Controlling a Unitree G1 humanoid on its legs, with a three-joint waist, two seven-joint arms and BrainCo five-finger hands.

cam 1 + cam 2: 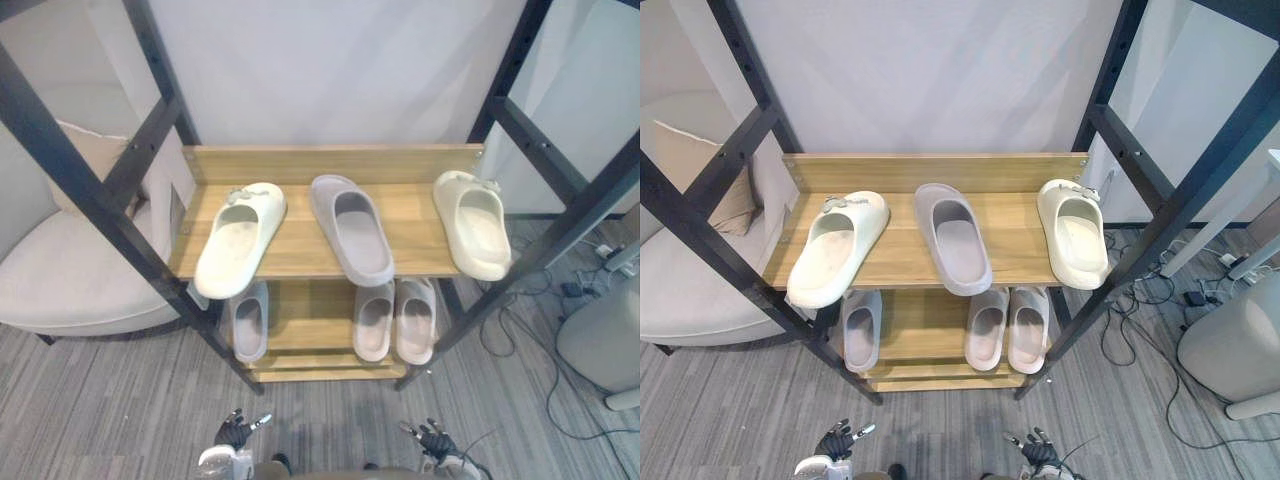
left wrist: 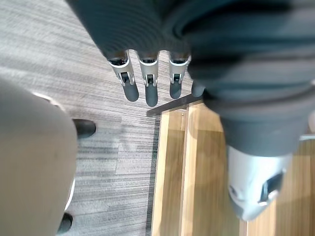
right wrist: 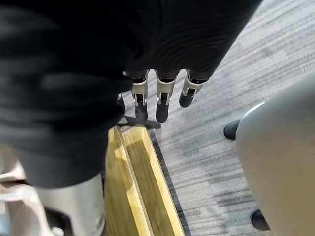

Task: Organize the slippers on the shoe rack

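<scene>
Both hands are seen low at the near edge of the head views, over the floor (image 1: 120,400): the left hand (image 1: 235,432) and the right hand (image 1: 436,440). Their fingers are kept nearly straight and a little spread, and nothing is held or touched by them. In the wrist views the left fingers (image 2: 146,88) and the right fingers (image 3: 162,105) are stretched out above the floor, and a wooden board of the rack (image 1: 295,245) is seen near their tips.

All slippers are placed on the rack, well apart from both hands. On the top shelf three are laid side by side. The left cream slipper (image 1: 240,238) is tilted, and its near end is pushed over the front edge. The grey slipper (image 1: 352,228) is set in the middle, and the right cream slipper (image 1: 472,224) is found at the right end. On the lower shelf (image 1: 310,315) a single grey slipper (image 1: 249,322) is placed at the left, and two more, the inner one (image 1: 374,320) and the outer one (image 1: 415,320), are put close together at the right.
</scene>
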